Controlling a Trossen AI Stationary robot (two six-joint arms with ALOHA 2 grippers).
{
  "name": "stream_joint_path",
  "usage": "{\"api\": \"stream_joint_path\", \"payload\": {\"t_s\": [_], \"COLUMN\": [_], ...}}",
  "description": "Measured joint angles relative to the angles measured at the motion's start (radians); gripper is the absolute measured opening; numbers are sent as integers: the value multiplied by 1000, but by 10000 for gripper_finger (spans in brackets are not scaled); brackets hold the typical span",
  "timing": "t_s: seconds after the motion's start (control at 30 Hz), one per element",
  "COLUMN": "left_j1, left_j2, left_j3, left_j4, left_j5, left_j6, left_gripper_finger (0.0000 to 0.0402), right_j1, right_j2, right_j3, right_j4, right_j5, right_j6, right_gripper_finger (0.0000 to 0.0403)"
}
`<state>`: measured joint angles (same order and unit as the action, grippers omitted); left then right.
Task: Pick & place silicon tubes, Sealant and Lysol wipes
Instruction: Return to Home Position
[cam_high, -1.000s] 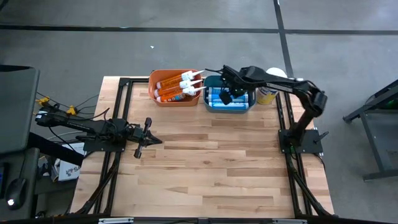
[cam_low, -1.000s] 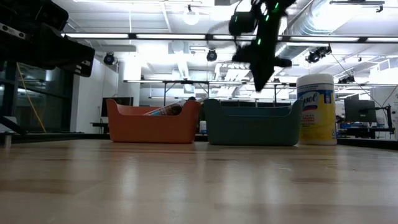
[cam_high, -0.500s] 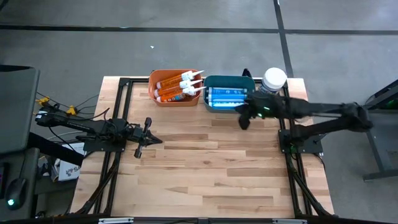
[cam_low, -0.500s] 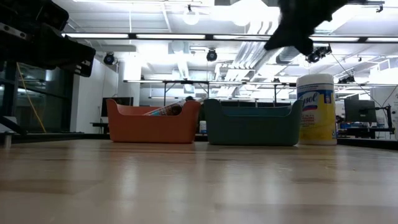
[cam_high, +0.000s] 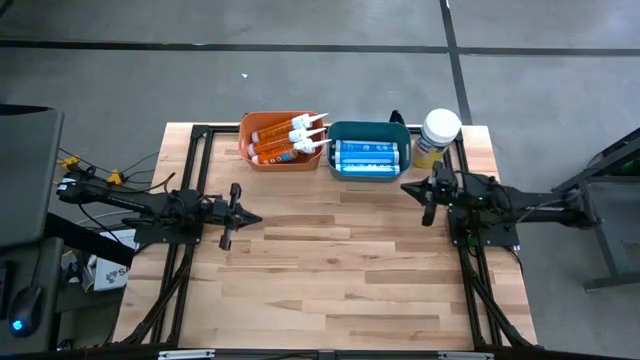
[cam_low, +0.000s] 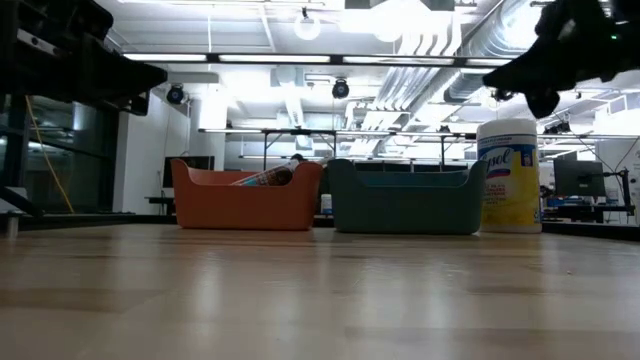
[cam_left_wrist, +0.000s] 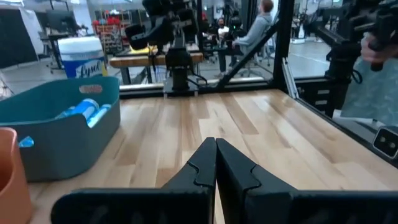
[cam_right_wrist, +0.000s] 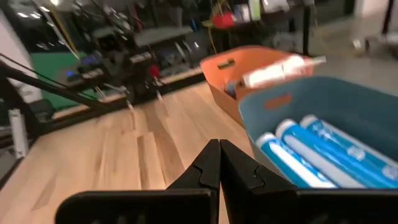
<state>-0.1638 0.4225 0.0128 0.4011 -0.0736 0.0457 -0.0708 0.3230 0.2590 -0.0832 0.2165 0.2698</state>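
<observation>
The Lysol wipes canister (cam_high: 437, 136), white lid and yellow label, stands upright on its base at the table's far right; it also shows in the low view (cam_low: 509, 176) and the left wrist view (cam_left_wrist: 83, 58). An orange bin (cam_high: 281, 139) holds orange tubes with white nozzles. A teal bin (cam_high: 369, 150) holds blue tubes (cam_right_wrist: 323, 152). My right gripper (cam_high: 428, 193) is shut and empty, near the teal bin's near right corner. My left gripper (cam_high: 232, 203) is shut and empty at the table's left.
The two bins stand side by side at the table's far edge (cam_low: 320, 195). Black frame rails (cam_high: 455, 160) run along the table's left, right and far sides. People show in the room beyond the table (cam_left_wrist: 264, 25). Bare wood (cam_high: 330, 270) fills the middle and near part.
My right arm has drawn back from over the teal bin toward the table's right edge and nearer, folding low by its base. The bins, tubes and canister have stayed put.
</observation>
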Motion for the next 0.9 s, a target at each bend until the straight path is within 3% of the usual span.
{"api": "stream_joint_path", "payload": {"t_s": [0.33,0.47,0.67,0.9], "left_j1": [7,79,236,348], "left_j2": [-1,-1,-1,-1], "left_j3": [0,0,0,0], "left_j4": [79,78,77,54], "left_j5": [-81,-22,226,305], "left_j6": [50,30,-42,-51], "left_gripper_finger": [0,0,0,0], "right_j1": [0,0,0,0], "right_j2": [-250,-301,-319,-318], "right_j3": [-132,-197,-249,-249], "right_j4": [18,85,163,165], "right_j5": [-27,-41,-42,-63], "right_j6": [-93,-117,-153,-182], "right_gripper_finger": [0,0,0,0]}}
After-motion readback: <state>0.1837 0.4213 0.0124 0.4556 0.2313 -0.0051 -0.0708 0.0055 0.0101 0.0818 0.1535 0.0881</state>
